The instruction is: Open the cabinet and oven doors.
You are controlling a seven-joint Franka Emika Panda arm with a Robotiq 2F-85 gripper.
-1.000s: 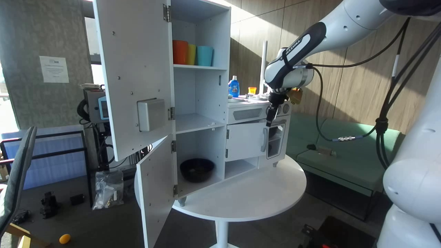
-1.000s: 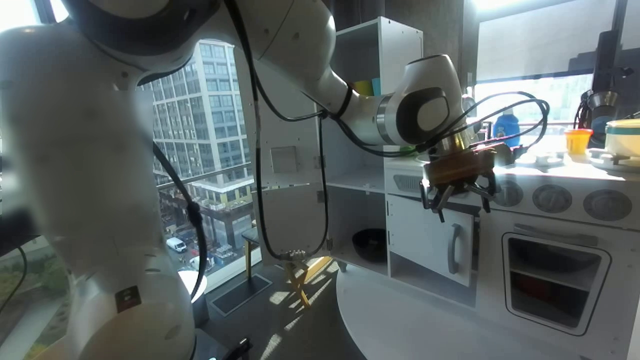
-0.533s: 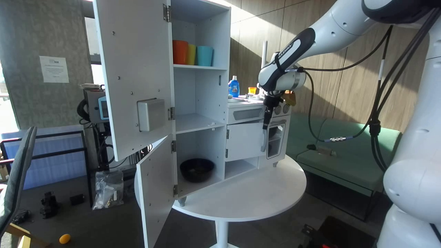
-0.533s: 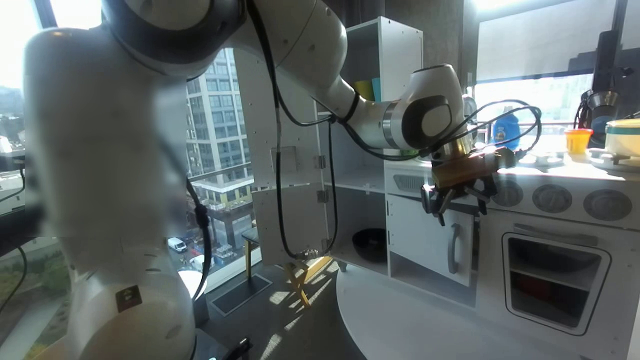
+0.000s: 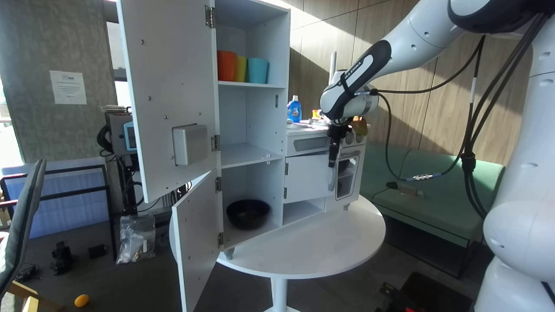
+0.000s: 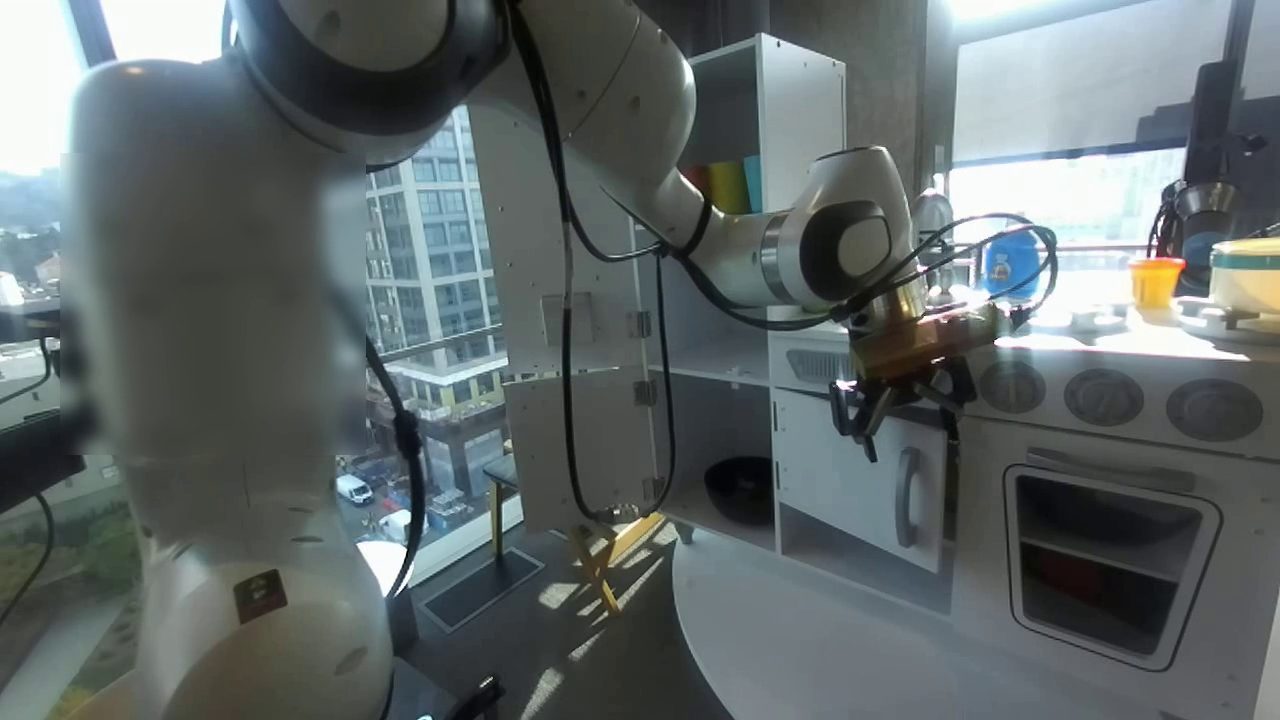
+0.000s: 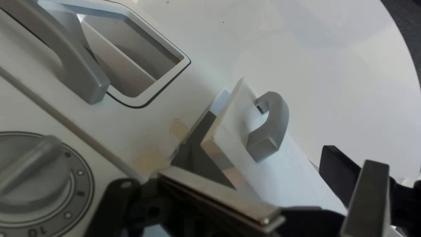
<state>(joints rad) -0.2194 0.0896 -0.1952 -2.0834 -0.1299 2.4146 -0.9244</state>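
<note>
The small cabinet door (image 6: 860,465) beside the oven stands ajar. Its grey handle (image 7: 273,128) is free in the wrist view. My gripper (image 6: 910,435) is open and empty at the top of this door, pointing down. In the wrist view the gripper (image 7: 260,187) has one finger over the gap behind the door and the other out in front of it. I cannot tell if either finger touches. The oven door (image 6: 1012,560) with its window is shut. The tall upper cabinet door (image 5: 173,86) and the lower cabinet door (image 5: 195,238) are swung wide open.
The toy kitchen stands on a round white table (image 5: 312,255). Oven knobs (image 6: 1103,398) are close to my gripper. Cups (image 5: 258,70) and a black bowl (image 5: 248,214) sit in the tall cabinet. A blue bottle (image 5: 294,109) and an orange cup (image 6: 1157,283) stand on the counter.
My gripper has moved down and toward the small cabinet door, leftward in an exterior view. It stays open. The doors have not visibly moved.
</note>
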